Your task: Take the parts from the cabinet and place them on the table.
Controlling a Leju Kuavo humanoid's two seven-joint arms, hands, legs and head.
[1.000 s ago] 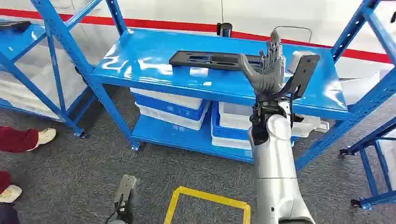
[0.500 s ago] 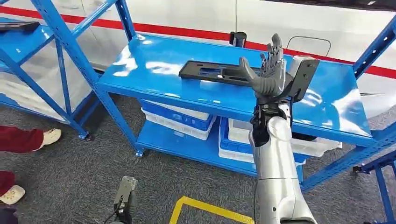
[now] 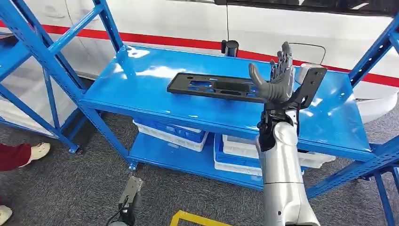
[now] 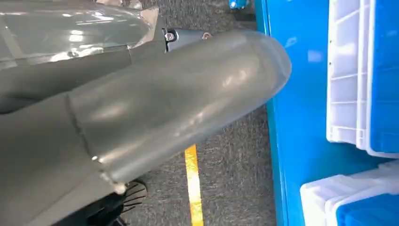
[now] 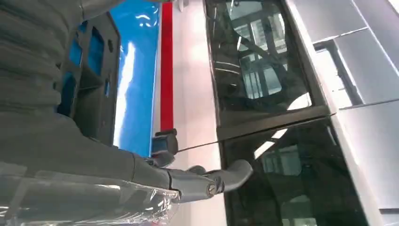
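On glossy blue shelf — flat black slotted part; right hand empty, fingers spread.

The scene is bright and evenly lit, and the glossy blue shelf carries white glare patches on its top, mostly at its far left corner and near the black part, which lies sharp and clear. Under the shelf top, the shadow over the white bins is soft. In the left wrist view the left hand is very close, blurred and shiny with pale reflections.
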